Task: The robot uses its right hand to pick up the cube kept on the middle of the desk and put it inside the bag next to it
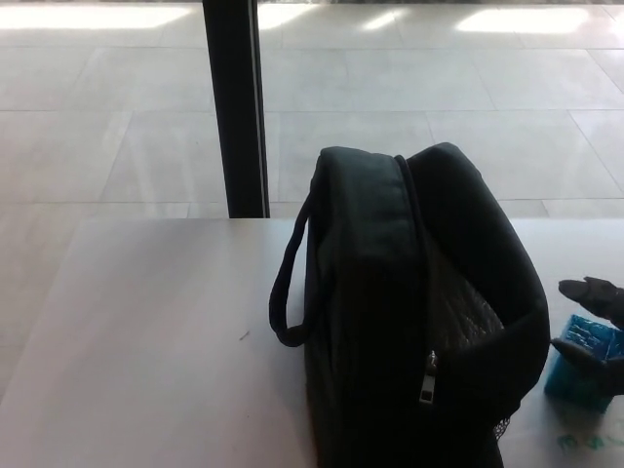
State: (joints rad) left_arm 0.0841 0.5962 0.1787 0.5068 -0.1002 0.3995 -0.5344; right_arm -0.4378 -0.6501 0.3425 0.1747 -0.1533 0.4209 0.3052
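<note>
Pale floor tiles and a dark post lie beyond the tabletop (pixel 146 322). At the far right edge, the right hand (pixel 595 327) has its fingers spread around the blue cube (pixel 582 366) — contact unclear. The bag (pixel 419 312) stands just left; a loose pinch could drop the cube against its raised wall.

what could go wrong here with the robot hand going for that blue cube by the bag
1. The right robot hand is at the picture's right edge, fingers around the blue cube but mostly out of frame; a shallow hold could let the cube slip.
2. The black bag stands close beside the cube, so the lifting hand might bump its wall and shift it on the desk.
3. The bag's opening looks narrow and tilted, so the cube might catch on the rim.
</note>
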